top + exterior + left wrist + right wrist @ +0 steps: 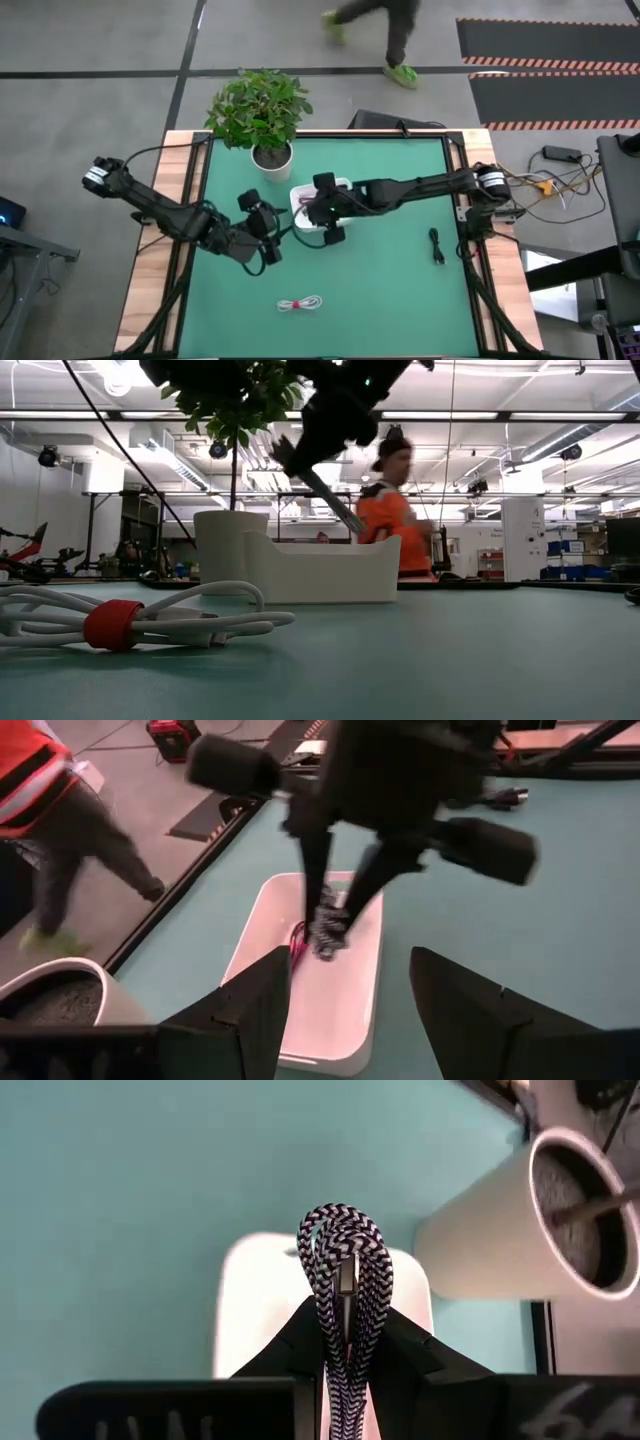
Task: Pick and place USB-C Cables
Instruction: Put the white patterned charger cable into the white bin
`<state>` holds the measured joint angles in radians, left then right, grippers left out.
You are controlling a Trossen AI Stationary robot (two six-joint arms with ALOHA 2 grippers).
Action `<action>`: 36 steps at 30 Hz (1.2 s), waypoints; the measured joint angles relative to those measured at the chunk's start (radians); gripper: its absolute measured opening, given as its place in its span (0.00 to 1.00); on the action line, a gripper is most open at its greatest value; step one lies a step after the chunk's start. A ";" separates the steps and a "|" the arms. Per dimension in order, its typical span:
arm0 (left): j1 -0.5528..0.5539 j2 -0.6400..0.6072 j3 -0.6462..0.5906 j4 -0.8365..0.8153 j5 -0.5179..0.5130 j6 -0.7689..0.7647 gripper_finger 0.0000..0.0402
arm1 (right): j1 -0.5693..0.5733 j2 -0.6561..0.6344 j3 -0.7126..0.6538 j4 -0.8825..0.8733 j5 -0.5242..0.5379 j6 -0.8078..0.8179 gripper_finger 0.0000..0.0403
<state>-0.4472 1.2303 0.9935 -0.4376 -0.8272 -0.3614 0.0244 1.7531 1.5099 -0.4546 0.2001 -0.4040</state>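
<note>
**Braided cable held over the tray, release pending**

I hold the right gripper directly above the white tray, which sits on the green table just beside the white plant pot. Its jaws are clenched on the silver-grey braided cable, a folded bundle whose loop stands out between the fingertips in the right wrist view. A dark red cable already lies inside the tray, partly hidden beneath the gripper. The white cable with a red tie lies on the table well apart from the tray, near the front edge, and a black cable lies off toward the right side.

The left gripper waits near the tray with its jaws partly open and nothing between them.

Risks, as I judge them: the bundle hangs near one end of the tray, so a release here could drape it over the rim rather than drop it inside. The braid may also snag on a fingertip as the jaws part and lift back out with the arm. The two arms are close together, so any sideways retreat by the right arm could brush the waiting left one. A person is walking past behind the table.
</note>
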 joint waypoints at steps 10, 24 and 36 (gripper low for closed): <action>-0.007 -0.061 -0.082 0.000 0.001 -0.037 0.47 | -0.091 0.058 0.009 -0.010 -0.067 -0.001 0.09; -0.007 -0.124 -0.130 0.001 0.007 -0.078 0.47 | -0.125 0.128 0.009 0.012 -0.069 0.000 0.09; -0.007 -0.121 -0.132 0.002 0.008 -0.079 0.47 | -0.136 0.138 0.008 0.019 -0.069 0.001 0.12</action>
<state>-0.4538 1.1091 0.8619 -0.4360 -0.8193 -0.4400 -0.1120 1.8912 1.5177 -0.4360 0.1307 -0.4033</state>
